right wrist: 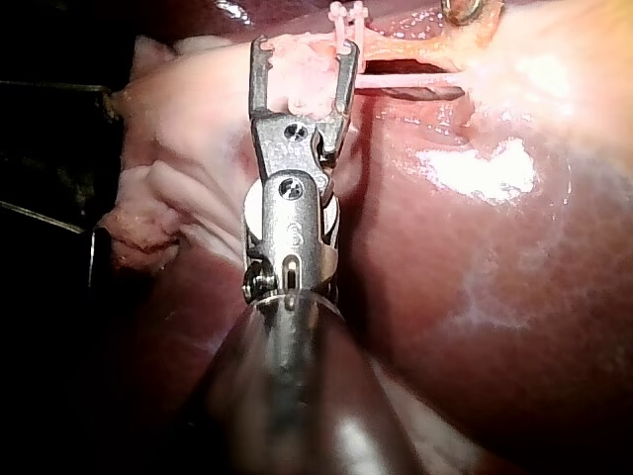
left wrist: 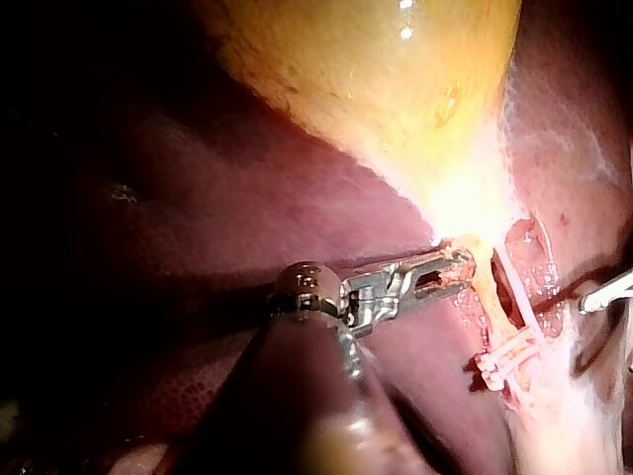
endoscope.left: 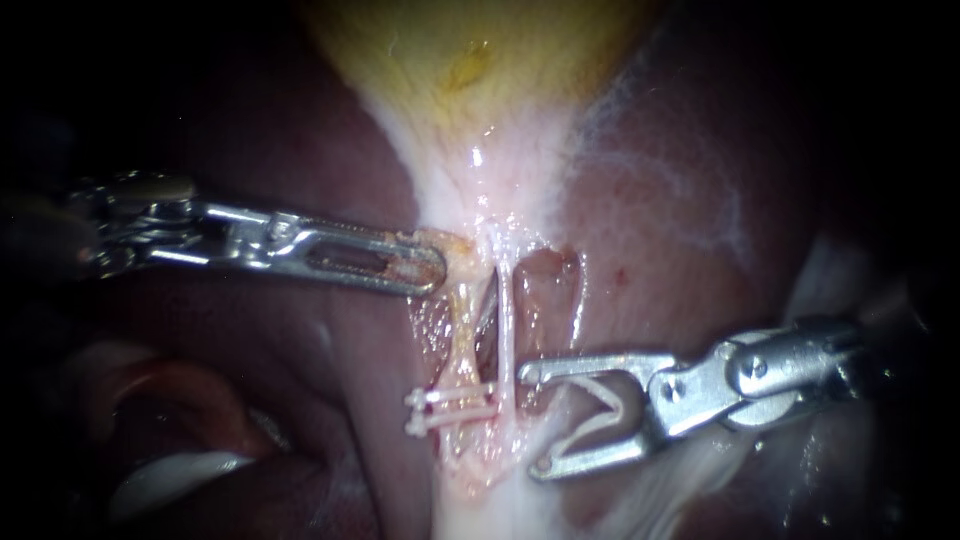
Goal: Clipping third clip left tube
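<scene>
Two instruments meet at the tubes that run from the gallbladder (endoscope.left: 480, 60). On the left instrument (endoscope.left: 425, 268), the jaws lie together on a fold of yellowish tissue (endoscope.left: 455, 250) at the upper end of the left tube (endoscope.left: 462, 340). On the right instrument (endoscope.left: 533, 418), the jaws stand wide apart, with a white loaded clip (endoscope.left: 590, 435) seated against both. Just ahead of their tips runs the thin right tube (endoscope.left: 506, 330). The left tube lies beyond it, crossed there by two fitted clips (endoscope.left: 450, 400). Under both shafts lies the liver (endoscope.left: 660, 230).
</scene>
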